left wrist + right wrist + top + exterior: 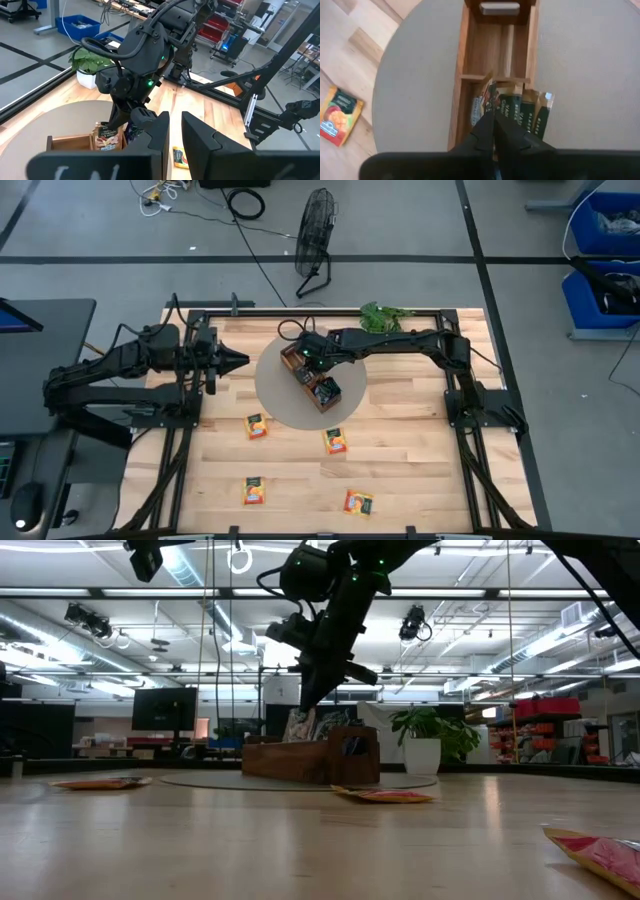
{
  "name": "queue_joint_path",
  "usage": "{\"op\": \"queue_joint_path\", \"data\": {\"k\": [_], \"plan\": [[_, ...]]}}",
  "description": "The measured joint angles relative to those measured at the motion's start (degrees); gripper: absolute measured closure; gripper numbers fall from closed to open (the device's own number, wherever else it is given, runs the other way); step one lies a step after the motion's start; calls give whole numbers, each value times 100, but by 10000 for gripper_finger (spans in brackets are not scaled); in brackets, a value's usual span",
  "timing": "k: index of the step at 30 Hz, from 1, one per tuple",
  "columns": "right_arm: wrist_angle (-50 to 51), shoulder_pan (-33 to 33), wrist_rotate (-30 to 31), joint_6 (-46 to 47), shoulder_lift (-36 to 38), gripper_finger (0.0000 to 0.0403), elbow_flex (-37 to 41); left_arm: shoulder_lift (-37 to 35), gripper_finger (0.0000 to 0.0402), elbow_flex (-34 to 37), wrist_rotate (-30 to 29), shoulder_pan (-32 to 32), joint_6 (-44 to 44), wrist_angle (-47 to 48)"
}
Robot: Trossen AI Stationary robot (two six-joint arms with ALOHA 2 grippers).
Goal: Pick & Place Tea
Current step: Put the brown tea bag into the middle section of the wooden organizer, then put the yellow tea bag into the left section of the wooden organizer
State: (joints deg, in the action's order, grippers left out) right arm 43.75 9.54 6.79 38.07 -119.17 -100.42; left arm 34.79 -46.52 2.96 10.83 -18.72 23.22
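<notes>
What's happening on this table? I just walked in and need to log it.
The right arm's tool is down over the wooden tray on the round grey mat, its tips nearly together among the upright tea sachets in a compartment. Four orange sachets lie loose on the table, not yet collected. The left arm's tool waits off to the side, holding nothing.

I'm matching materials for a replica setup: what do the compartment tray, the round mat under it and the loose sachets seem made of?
Tray: brown wood with visible grain, matte. Round mat: plain grey and dull, perhaps felt or rubber; hard to say. Orange sachets: printed paper or foil with a slight sheen.
</notes>
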Motion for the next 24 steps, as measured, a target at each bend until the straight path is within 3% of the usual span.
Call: {"op": "queue_joint_path", "data": {"k": [12,17,24], "plan": [[214,-28,-52,61,-15,307,4,0,349,0,-42,0,4,2],[39,-26,-696,-183,62,267,6,2,349,0,-42,0,4,4],[-307,-209,-1091,-427,211,265,11,9,349,-2,-44,0,4,94]]}}
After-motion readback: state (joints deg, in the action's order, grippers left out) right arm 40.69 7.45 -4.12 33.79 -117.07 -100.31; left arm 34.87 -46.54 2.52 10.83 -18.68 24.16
